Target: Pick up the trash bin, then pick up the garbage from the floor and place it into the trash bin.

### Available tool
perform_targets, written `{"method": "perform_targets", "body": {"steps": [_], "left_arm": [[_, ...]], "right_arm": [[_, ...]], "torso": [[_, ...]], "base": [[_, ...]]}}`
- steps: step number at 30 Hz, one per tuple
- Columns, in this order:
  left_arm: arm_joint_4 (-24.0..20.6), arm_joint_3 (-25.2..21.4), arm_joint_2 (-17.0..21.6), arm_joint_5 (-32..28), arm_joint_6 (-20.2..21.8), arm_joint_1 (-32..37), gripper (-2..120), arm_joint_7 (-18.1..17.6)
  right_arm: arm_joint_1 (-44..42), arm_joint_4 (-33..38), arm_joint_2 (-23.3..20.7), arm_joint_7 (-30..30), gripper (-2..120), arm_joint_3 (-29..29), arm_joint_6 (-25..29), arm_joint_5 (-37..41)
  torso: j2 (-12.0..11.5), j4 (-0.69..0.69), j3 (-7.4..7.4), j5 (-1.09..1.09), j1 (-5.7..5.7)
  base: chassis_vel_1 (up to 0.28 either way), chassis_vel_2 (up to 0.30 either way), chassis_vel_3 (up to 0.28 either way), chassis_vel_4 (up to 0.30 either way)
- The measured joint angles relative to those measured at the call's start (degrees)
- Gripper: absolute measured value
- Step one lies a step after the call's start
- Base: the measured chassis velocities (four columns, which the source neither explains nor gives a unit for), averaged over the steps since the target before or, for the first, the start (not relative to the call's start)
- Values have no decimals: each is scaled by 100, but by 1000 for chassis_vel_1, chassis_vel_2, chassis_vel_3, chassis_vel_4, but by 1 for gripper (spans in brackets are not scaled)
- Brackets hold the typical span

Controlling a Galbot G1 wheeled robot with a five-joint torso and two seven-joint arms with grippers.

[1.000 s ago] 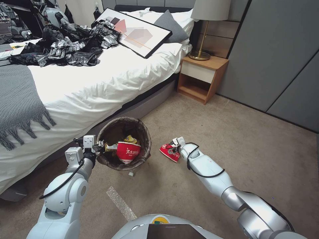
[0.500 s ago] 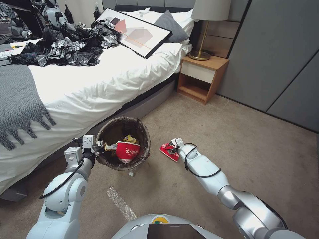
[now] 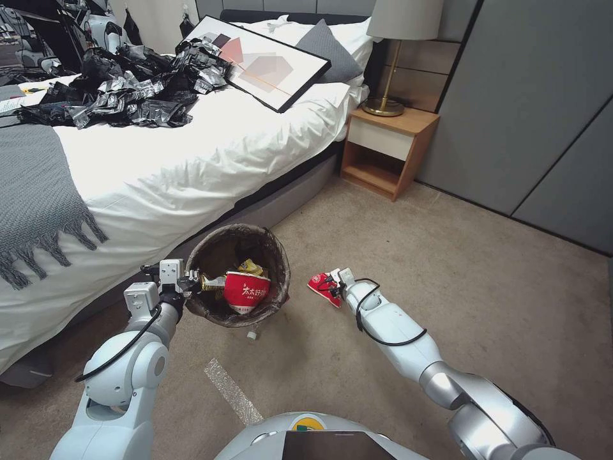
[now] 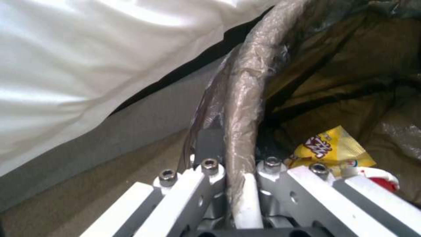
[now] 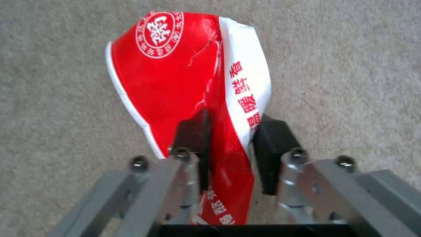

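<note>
The left tool [image 3: 191, 279] is clamped on the bag-lined rim of the trash bin [image 3: 237, 275], holding it tilted above the carpet beside the bed [image 3: 191, 147]. The right tool [image 3: 332, 285] pinches a crushed noodle bowl [image 5: 188, 82] low over the floor. Lift clear, carry over the bin mouth, release inside.

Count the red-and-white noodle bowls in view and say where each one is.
2. One noodle bowl sits inside the trash bin; one crushed bowl is pinched by the right gripper beside it. Others may be buried.
</note>
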Motion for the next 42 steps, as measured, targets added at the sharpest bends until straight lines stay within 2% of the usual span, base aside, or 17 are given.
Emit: {"method": "perform_targets", "body": {"steps": [5, 14, 16, 18, 19, 20, 21, 22, 25, 26, 29, 30, 33, 36, 37, 42], "left_arm": [[-13, 1, -6, -1, 2, 13, 0, -3], [-29, -5, 20, -17, 21, 3, 0, -9], [-67, -4, 33, -36, 44, -2, 0, -14], [-88, -15, 67, -52, 55, 5, 0, -16], [-88, -15, 67, -52, 55, 5, 0, -16], [-84, -19, 70, -49, 54, 14, 0, -18], [-81, -16, 57, -41, 54, 27, 0, -18], [-81, -16, 57, -41, 54, 27, 0, -18], [-84, 39, 22, -1, 55, 28, 0, -14], [-84, 39, 22, -1, 55, 28, 0, -14], [-83, 99, -27, 60, 58, 25, 0, -11], [-83, 99, -27, 60, 58, 25, 0, -11], [-74, 137, -58, 100, 59, 23, 0, -1], [-74, 140, -63, 103, 59, 20, 0, 3], [-75, 144, -71, 105, 59, 16, 0, 12], [-73, 152, -91, 117, 55, 14, 0, 20]], "right_arm": [[9, 24, -7, 0, 10, -16, 0, 12], [3, 177, -126, -42, 10, -54, 8, 35], [-93, 558, -245, 35, 10, 14, -56, 248], [-242, 1596, -603, 319, 10, 73, -356, 907], [-242, 1596, -603, 319, 10, 73, -356, 907], [-299, 2059, -848, 414, 10, 110, -456, 1122], [-386, 2797, -1277, 608, 10, 227, -608, 1518], [-386, 2797, -1277, 608, 10, 227, -608, 1518], [-504, 4276, -1898, 1009, 10, 498, -795, 2339], [-504, 4276, -1898, 1009, 10, 498, -795, 2339], [-489, 5810, -2422, 1480, 10, 801, -975, 3530], [-489, 5810, -2422, 1480, 10, 801, -975, 3530], [-236, 6921, -2832, 1782, 10, 945, -1105, 4396], [-119, 7197, -2970, 1844, 10, 952, -1158, 4647], [181, 7612, -3197, 1889, 10, 919, -1180, 5030], [907, 7971, -3341, 1931, 10, 621, -1220, 5763]], "torso": [[0, 1, 0, 0, 0], [0, 0, 0, 1, 0], [0, -1, 1, 1, 0], [0, 2, 0, 2, 0], [0, 2, 0, 2, 0], [0, 2, 0, 1, 0], [0, 0, 0, 1, 0], [0, 0, 0, 1, 0], [0, -2, 0, 1, 0], [0, -2, 0, 1, 0], [0, 1, 0, 1, 0], [0, 1, 0, 1, 0], [0, 0, 0, 0, 0], [0, 0, 0, 1, 0], [0, -1, 0, 1, 0], [0, -1, 0, 1, 0]], "base": [[0, 0, 0, 0], [0, 0, 0, 0], [0, 0, 0, 0], [0, 0, 0, 0], [0, 0, 0, 0], [0, 0, 0, 0], [0, 0, 0, 0], [0, 0, 0, 0], [0, 0, 0, 0], [0, 0, 0, 0], [0, 0, 0, 0], [0, 0, 0, 0], [0, 0, 0, 0], [0, 0, 0, 0], [0, 0, 0, 0], [0, 0, 0, 0]]}}
